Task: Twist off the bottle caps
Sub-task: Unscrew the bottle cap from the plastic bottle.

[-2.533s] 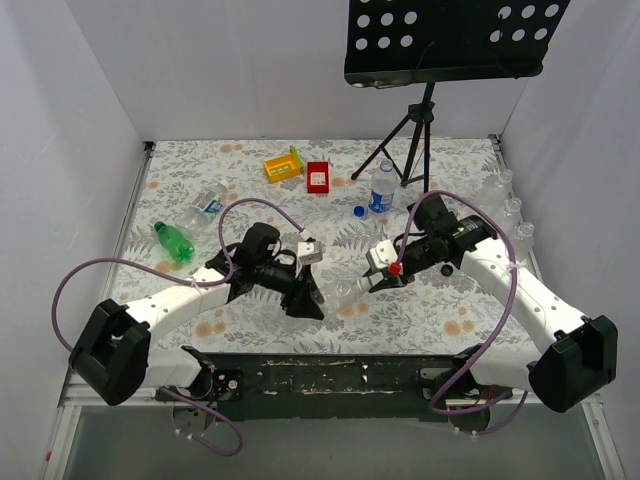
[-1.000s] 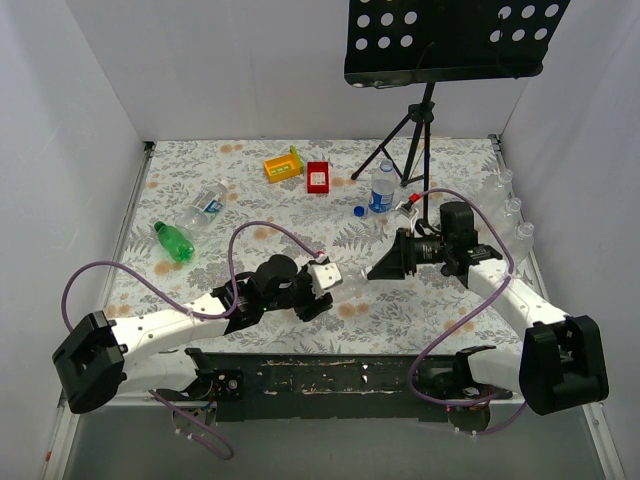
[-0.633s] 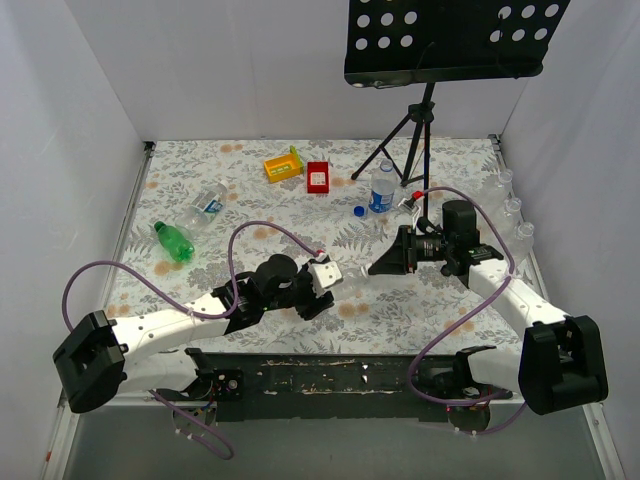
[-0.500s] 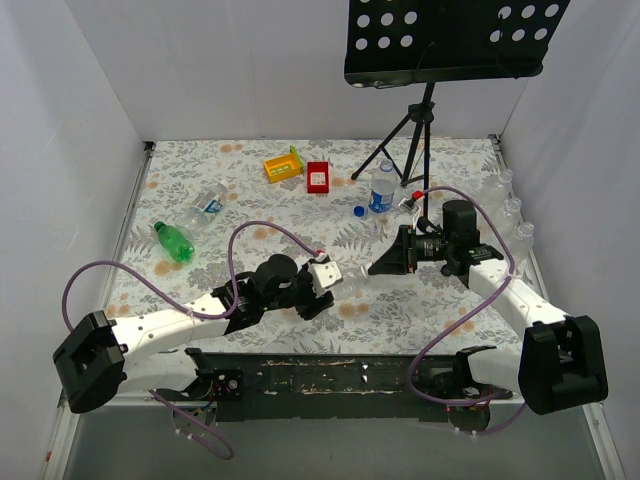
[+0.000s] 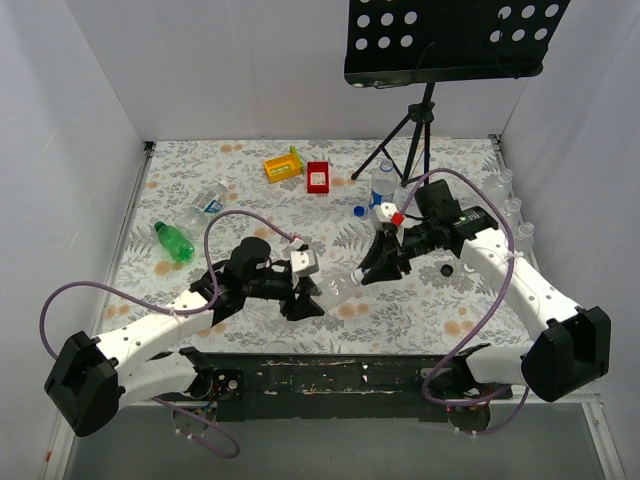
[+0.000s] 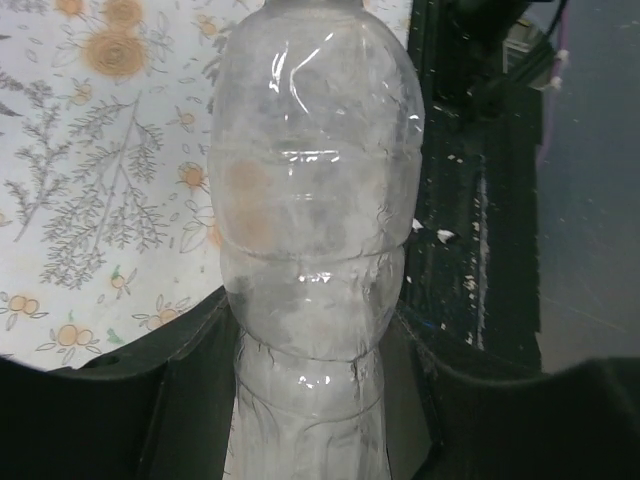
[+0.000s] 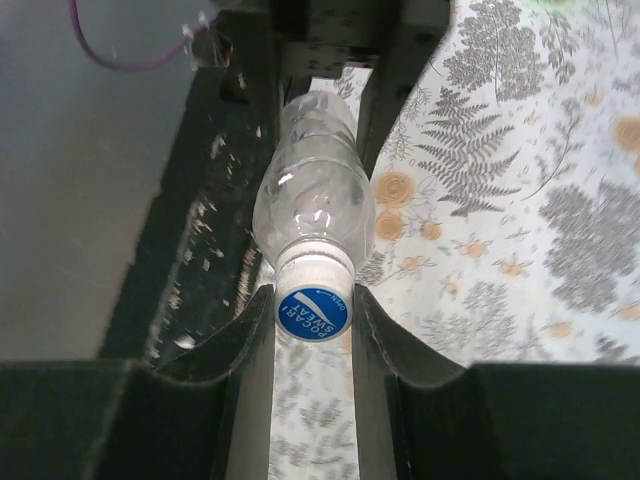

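My left gripper [image 5: 300, 300] is shut on the body of a clear unlabelled bottle [image 5: 335, 289] and holds it tilted, neck pointing up and to the right. In the left wrist view the bottle [image 6: 310, 240] fills the gap between my left gripper's [image 6: 310, 400] dark fingers. My right gripper [image 5: 368, 272] is shut on that bottle's cap. In the right wrist view the cap [image 7: 312, 312], blue on top with a white side, sits squeezed between the two fingers of my right gripper [image 7: 312, 325], with the bottle [image 7: 315, 205] stretching away behind it.
A green bottle [image 5: 173, 241] and clear bottles [image 5: 205, 205] lie at the left. A blue-labelled bottle [image 5: 382, 187] stands by a loose blue cap [image 5: 359, 211]. A yellow box [image 5: 283, 165], a red box [image 5: 318, 177] and a tripod [image 5: 412, 135] are at the back. More bottles [image 5: 510, 210] line the right wall.
My right gripper has risen a little and is shut on the bottle's cap. My left arm has shifted its pose, still holding the bottle.
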Motion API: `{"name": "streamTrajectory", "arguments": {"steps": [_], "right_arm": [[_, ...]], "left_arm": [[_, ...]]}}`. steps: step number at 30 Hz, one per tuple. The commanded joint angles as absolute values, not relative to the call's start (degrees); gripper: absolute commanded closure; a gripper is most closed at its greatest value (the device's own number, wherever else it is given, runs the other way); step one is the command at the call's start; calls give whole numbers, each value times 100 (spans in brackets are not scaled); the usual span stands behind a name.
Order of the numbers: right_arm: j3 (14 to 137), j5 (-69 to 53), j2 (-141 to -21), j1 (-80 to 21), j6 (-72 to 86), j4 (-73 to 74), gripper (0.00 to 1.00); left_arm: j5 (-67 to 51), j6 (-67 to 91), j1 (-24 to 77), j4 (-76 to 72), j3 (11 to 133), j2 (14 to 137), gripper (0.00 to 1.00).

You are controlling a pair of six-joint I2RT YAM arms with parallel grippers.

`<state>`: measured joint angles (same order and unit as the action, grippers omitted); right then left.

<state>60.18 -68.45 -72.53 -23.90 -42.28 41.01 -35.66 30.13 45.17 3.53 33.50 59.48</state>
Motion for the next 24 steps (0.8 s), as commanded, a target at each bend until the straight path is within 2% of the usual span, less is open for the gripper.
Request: {"name": "streamTrajectory", "arguments": {"steps": [1,6,9,16,18,21,24], "right_arm": [[6706,-5830,-7269,-3171,-7523,5908,99],[7022,-5054,-7400,-3384,-7682,5845,99],[6979,-5027,-7339,-3384,-7533,5713,98],[7075,-5212,-7462,-3384,-7015,5581,91],[7189,-5229,-7532,-3384,-6716,5485,87],[7347,-5317,-7638,-3375,-6320,5458,68],[7391,-5440,-7682,-3366,-6065,5405,57]], "left_arm": [[-5693,3191,4079,851,3840,6230,83],[-5907,2936,3876,1283,4139,6469,84],[-5670,2883,3858,1248,4122,6442,84],[-5028,2742,3867,1459,4219,6653,84],[-4931,2733,3867,1459,4201,6627,83],[-4808,2725,3858,1433,4175,6522,83],[-4764,2716,3867,1406,4140,6425,83]]}}
